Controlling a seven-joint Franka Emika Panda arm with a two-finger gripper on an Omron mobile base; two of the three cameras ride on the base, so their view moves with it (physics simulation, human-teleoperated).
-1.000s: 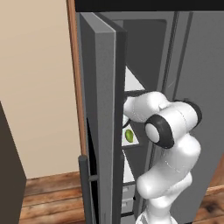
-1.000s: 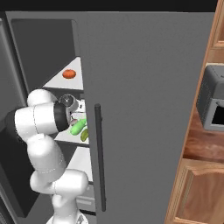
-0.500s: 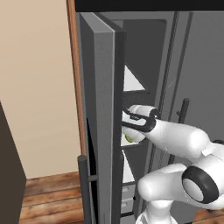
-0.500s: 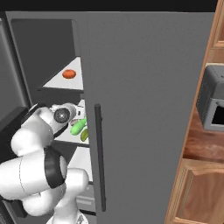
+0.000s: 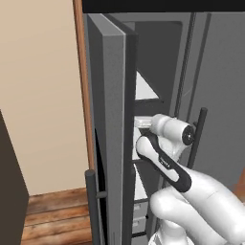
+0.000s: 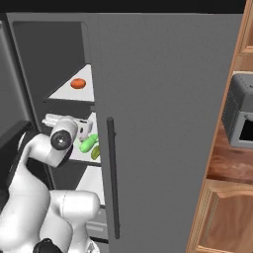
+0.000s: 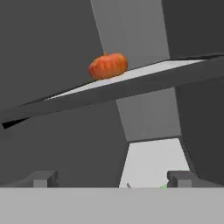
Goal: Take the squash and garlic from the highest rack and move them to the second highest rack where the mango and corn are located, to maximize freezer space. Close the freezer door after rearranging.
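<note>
Gripper [image 7: 113, 178] open, empty, in front of top rack [image 7: 131, 81]; squash [image 7: 108, 65] sits near rack's front edge.

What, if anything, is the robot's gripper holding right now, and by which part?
Nothing. The gripper is open with nothing between its fingertips; the orange ribbed squash sits untouched on the highest white rack.

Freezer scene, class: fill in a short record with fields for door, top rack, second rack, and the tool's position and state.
door: freezer door stands open
top rack: orange squash sits on the highest rack; garlic cannot be made out
second rack: green items lie on it
tool position: tool in front of the top rack, looking slightly down at the squash
tool state: open, nothing between its fingers
</note>
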